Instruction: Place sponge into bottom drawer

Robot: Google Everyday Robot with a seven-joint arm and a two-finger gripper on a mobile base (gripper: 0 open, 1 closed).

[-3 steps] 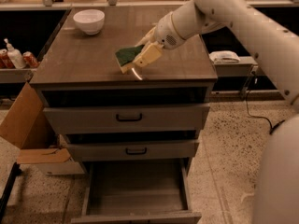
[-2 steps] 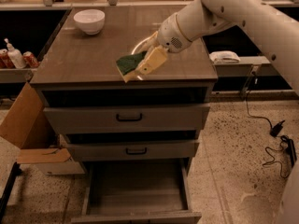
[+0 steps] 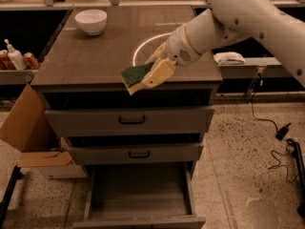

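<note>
Sponge [image 3: 134,74]: clamped in gripper [image 3: 152,71], in the air at the front edge of the countertop [image 3: 95,56], long axis tilted down-left. Bottom drawer [image 3: 138,194] stands open below. You likely need a move well outward, past the upper drawers, then a descent.

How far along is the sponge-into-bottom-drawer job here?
Done: the bottom drawer stands open and the gripper is shut on the sponge. In hand: the sponge is held over the front edge of the cabinet top. Left: lower it into the drawer and release.
</note>
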